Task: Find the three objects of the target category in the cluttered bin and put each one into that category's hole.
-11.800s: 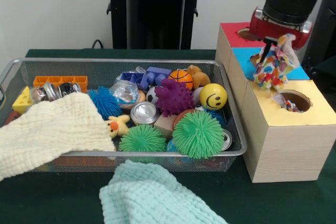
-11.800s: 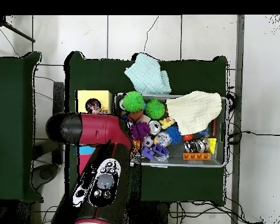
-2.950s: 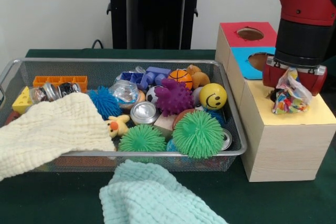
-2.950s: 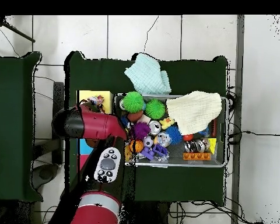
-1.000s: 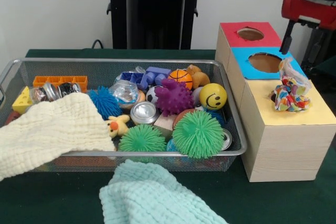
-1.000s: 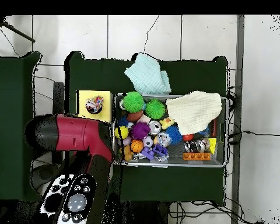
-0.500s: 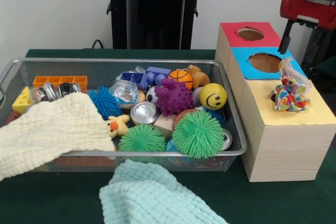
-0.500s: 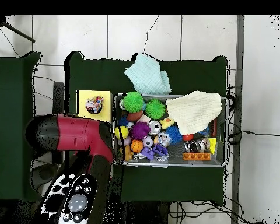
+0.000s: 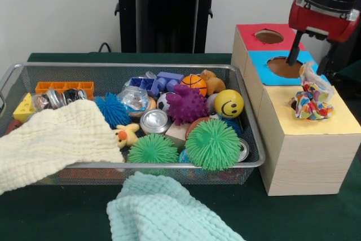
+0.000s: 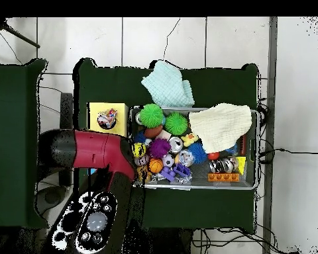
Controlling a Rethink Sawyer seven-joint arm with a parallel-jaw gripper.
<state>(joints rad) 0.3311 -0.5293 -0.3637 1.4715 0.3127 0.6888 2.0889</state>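
Observation:
A crumpled polka-dot bag (image 9: 311, 101) sits on the yellow top panel (image 9: 335, 121) of the pale wooden box, covering its hole; it also shows in the overhead view (image 10: 107, 119). My gripper (image 9: 310, 60) hangs open and empty above the blue-topped box, just behind and above the bag, not touching it. The wire-mesh bin (image 9: 113, 66) lies to the left, full of toys; in the overhead view (image 10: 201, 186) the arm (image 10: 95, 151) reaches its left end. No other polka-dot bag shows in the bin.
A cream waffle cloth (image 9: 51, 139) drapes over the bin's front left corner. A mint-green cloth (image 9: 163, 210) lies on the table in front. The blue-topped hole (image 9: 284, 67) and red-topped hole (image 9: 268, 36) stand behind the yellow box. Green spiky balls (image 9: 213, 144) fill the bin's front right.
The gripper has let go of the bag on the yellow hole, risen, and now moved left and down a little over the blue box. The bag has not moved since.

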